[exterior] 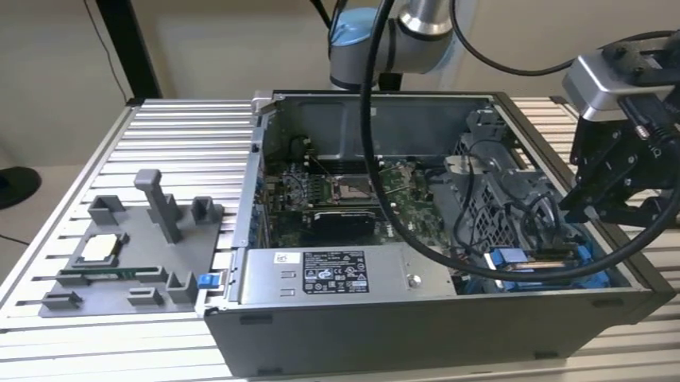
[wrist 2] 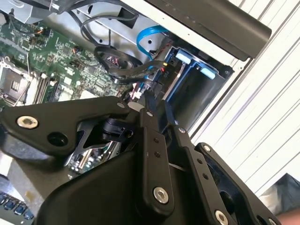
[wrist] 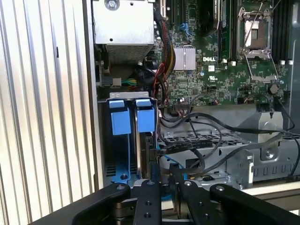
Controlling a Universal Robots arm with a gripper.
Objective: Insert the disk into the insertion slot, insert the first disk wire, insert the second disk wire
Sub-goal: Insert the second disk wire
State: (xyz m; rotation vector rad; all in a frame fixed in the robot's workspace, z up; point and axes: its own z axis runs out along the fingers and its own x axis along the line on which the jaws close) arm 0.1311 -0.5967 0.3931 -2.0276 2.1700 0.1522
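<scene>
In the exterior view, an open grey computer case lies on a ribbed metal tabletop, with a grey parts fixture at the exterior view's left. The robot arm reaches in from the far side, and its black end effector hangs over the case's corner at the exterior view's right, just above the insertion slot, where blue plastic rails and a dark flat edge show. A grey power-supply box sits along the near wall. In the second wrist view, the end effector has its black fingers drawn close together at the tips, right at a bundle of black cables and a connector beside the blue-railed bay; whether they pinch a wire cannot be told. In the first wrist view, the disk stands edge-on in the insertion slot, its two blue carrier tabs level with the bay's rim, so it appears seated. The fingers sit just beside the disk's cable end, near a black connector. Judged from this, the disk step looks finished and a wire insertion is in hand, which calls for fine alignment of plug to port.
</scene>
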